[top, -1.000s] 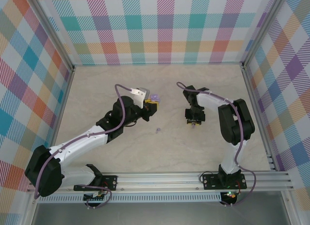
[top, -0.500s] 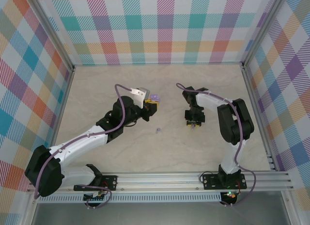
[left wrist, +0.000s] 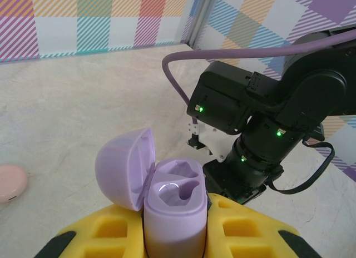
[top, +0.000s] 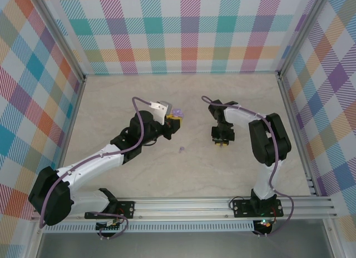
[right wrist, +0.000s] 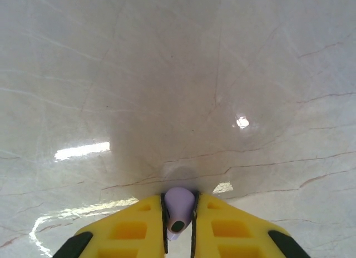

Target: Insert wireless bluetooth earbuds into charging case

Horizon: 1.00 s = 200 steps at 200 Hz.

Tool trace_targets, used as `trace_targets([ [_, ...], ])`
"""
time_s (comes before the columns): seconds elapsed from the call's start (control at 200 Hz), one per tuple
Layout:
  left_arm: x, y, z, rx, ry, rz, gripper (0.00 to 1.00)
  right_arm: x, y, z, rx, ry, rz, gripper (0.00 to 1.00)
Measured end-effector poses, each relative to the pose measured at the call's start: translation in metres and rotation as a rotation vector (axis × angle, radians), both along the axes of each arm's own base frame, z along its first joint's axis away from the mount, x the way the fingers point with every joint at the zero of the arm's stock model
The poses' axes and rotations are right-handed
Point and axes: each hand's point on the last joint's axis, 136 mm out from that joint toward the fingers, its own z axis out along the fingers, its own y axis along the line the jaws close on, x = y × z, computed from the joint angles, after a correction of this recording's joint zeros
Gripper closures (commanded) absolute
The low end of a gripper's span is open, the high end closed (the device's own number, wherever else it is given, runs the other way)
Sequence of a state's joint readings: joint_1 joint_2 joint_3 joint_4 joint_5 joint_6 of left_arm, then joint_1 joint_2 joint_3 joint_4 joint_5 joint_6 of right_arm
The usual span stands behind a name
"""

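Left fingers (left wrist: 105,233): yellow, clamped on the base of the pale lilac plastic charging case (left wrist: 172,213), held upright.
Case lid: hinged open to the left, two wells facing up.
Right fingers (right wrist: 128,230): yellow, pinched shut on a small lilac bud-shaped earbud (right wrist: 179,205), low over the cream marbled worktop (right wrist: 167,74).
Second lilac earbud (top: 182,150): loose on the worktop, between the two arms.
Pale pink rounded object (left wrist: 10,183): on the worktop, partly cut off at the left wrist view's edge.
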State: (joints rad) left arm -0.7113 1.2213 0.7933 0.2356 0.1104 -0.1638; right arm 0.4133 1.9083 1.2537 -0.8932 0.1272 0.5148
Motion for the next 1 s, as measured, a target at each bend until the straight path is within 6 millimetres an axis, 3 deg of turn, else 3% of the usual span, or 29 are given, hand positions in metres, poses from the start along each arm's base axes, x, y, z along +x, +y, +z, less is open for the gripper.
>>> trace_targets([
  [0.23, 0.001, -0.001, -0.002, -0.009, 0.018, 0.005, 0.90, 0.006, 0.001, 0.010, 0.034, -0.107, 0.029, 0.87],
  [0.37, 0.003, -0.007, -0.024, 0.011, 0.082, -0.002, 0.90, 0.015, 0.012, 0.033, 0.118, -0.210, 0.056, 0.87],
  [0.545, 0.002, -0.018, -0.067, 0.049, 0.211, -0.039, 0.90, 0.021, 0.033, 0.073, 0.271, -0.342, 0.108, 0.87],
  [0.715, -0.002, -0.030, -0.090, 0.041, 0.292, -0.092, 0.90, 0.024, 0.054, 0.123, 0.419, -0.491, 0.176, 0.87],
  [0.845, -0.006, -0.040, -0.092, 0.009, 0.312, -0.140, 0.90, 0.021, 0.072, 0.159, 0.507, -0.589, 0.248, 0.86],
  [1.0, -0.008, -0.052, -0.073, -0.060, 0.271, -0.205, 0.90, 0.010, 0.088, 0.194, 0.580, -0.674, 0.328, 0.85],
])
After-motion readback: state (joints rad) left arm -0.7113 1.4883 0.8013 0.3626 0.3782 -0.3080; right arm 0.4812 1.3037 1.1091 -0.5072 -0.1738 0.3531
